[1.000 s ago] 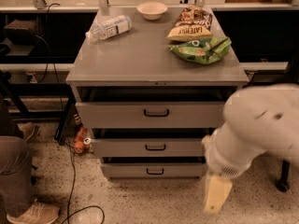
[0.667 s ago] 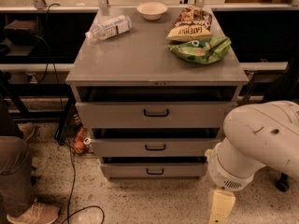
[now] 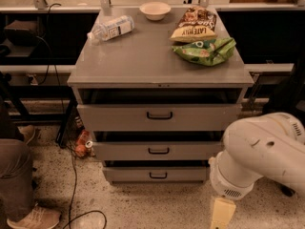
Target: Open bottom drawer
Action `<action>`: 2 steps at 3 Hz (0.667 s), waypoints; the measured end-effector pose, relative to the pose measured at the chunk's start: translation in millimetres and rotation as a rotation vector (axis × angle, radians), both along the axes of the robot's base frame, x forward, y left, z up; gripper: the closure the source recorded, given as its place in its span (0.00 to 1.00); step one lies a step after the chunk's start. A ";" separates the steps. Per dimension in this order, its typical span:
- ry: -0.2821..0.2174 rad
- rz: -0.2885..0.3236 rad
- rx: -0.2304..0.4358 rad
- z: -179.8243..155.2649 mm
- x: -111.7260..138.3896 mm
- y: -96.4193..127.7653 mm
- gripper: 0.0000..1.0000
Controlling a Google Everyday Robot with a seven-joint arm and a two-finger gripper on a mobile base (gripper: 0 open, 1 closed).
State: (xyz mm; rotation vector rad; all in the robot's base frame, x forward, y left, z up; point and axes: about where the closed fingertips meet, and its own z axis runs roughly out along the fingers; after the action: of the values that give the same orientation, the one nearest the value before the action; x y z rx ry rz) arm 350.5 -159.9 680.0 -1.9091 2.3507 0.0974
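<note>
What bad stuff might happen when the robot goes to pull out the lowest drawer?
1. The gripper hangs low at the bottom right, near the floor and off to the side of the bottom drawer. It might miss the small black handle or bump the drawer front.
2. The middle drawer sits right above, so the robot might pull that one by mistake.

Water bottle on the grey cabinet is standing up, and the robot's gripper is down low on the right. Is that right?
No. The camera view shows the water bottle lying on its side on the grey cabinet, not standing up. The gripper is indeed down low on the right.
</note>
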 end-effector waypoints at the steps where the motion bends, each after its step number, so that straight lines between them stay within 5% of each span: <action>1: 0.007 0.006 0.002 -61.7 7.1 -4.6 0.00; 2: 0.005 0.022 0.039 -138.6 23.2 1.1 0.00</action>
State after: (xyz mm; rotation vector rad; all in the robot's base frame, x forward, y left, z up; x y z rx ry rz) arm 373.7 -158.8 541.4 -1.9195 2.3134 0.1483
